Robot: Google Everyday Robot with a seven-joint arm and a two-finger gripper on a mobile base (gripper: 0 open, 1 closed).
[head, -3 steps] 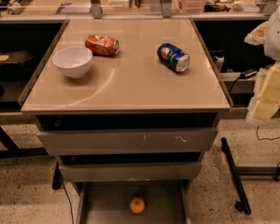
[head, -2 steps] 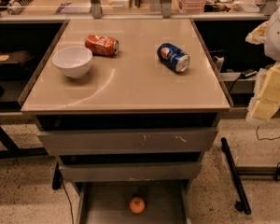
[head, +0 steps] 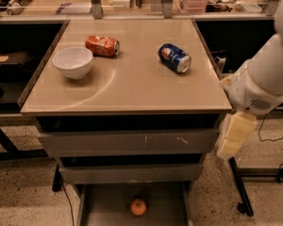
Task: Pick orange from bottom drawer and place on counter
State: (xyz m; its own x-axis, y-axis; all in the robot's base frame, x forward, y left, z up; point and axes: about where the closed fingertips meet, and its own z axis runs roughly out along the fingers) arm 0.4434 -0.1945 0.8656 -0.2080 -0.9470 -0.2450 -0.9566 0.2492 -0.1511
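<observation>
Glossy counter (head: pixel 132 86), perhaps plastic tool (head: pixel 232 138) beside.

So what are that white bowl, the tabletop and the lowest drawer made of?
The bowl looks like glazed ceramic, maybe plastic: smooth, white, softly shiny. The counter seems glossy beige laminate or glass; it reflects light. The bottom drawer looks like matt grey metal. The robot's tool, hanging beside the counter's front corner at the right of the view, looks like cream plastic.
</observation>
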